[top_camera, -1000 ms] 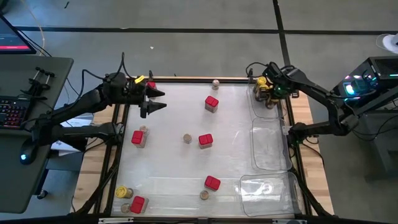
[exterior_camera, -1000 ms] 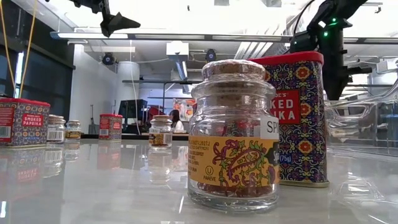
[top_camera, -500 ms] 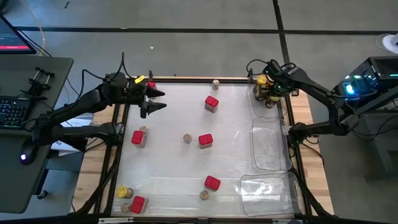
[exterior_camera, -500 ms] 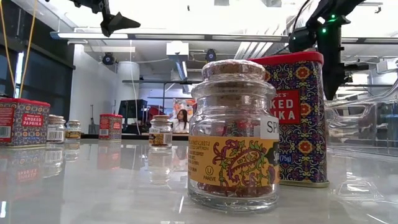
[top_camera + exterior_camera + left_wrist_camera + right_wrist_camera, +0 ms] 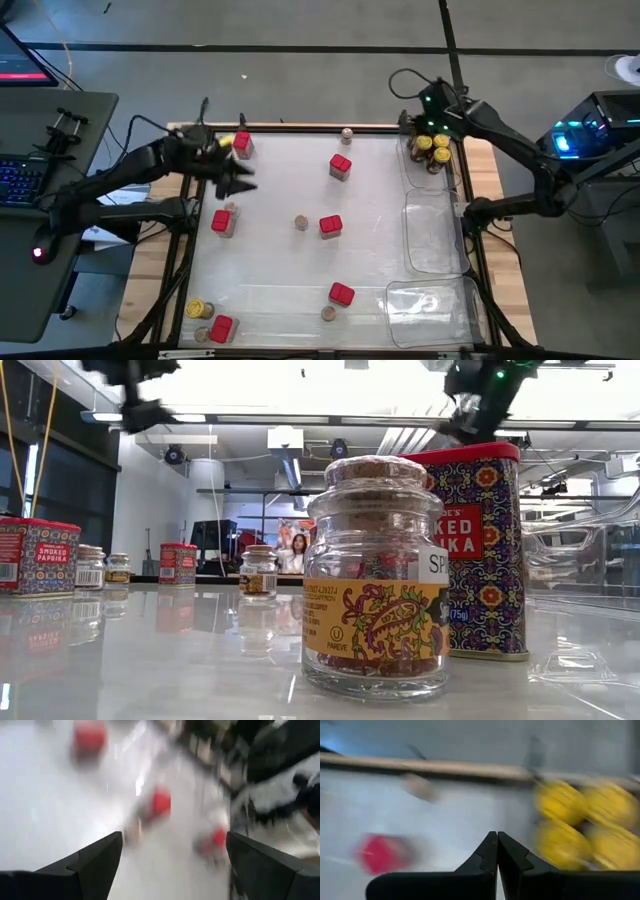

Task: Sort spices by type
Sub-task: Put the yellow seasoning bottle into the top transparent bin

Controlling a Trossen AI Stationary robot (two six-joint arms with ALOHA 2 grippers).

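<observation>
Closed, empty right end effector (image 5: 412, 122) hovers just beside yellow-lidded jars (image 5: 433, 150); left end effector (image 5: 240, 180) gapes near a red tin (image 5: 221, 221)

The left red tin (image 5: 38, 557) reads "SMOKED PAPRIKA"; the near glass jar (image 5: 377, 580) reads "PAREVE".

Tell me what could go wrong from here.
The open left gripper is near a red tin with a small jar right against it; a grab there may knock the jar over. The yellow-lid jars sit packed in the tray corner by the shut right gripper; a swing might clip them.
</observation>
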